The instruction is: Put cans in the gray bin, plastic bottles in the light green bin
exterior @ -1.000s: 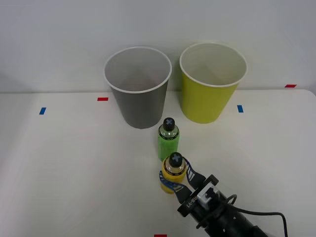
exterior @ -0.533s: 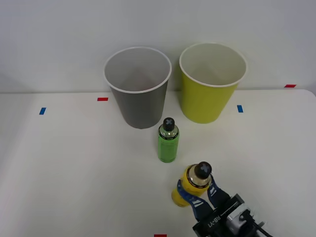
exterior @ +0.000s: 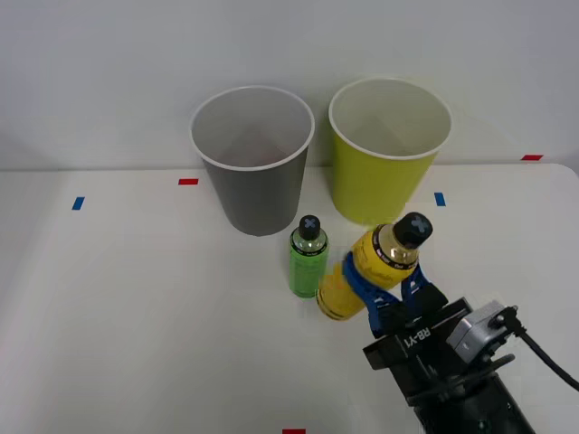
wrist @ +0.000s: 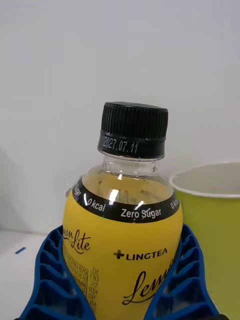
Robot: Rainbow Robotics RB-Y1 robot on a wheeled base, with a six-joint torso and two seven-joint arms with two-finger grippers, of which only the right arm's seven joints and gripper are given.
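Yellow-labelled bottle [exterior: 373, 268], clamped in my right gripper [exterior: 384, 287] and tilted beside the green-labelled bottle [exterior: 308, 260], probably airborne; swinging low risks striking the light green bin [exterior: 384, 172].

The round, tapered dark-gray bin with a white rim [exterior: 252, 163] stands upright at the back of the white desk [exterior: 136, 307], its pale inside open to view. Just beside it, on its right, stands the round, tapered yellow-green bin with a white rim [exterior: 387, 154], equally tall and also upright. In front of the gap between them, the small clear plastic bottle with a bright green label and black cap [exterior: 308, 257] stands upright on the desk. Beside it on the right, the clear plastic bottle with a yellow label and black cap [exterior: 371, 269] is tilted, its cap leaning toward the yellow-green bin, its body clasped between the blue ribbed fingers [wrist: 50, 280] of the right gripper [exterior: 384, 287].
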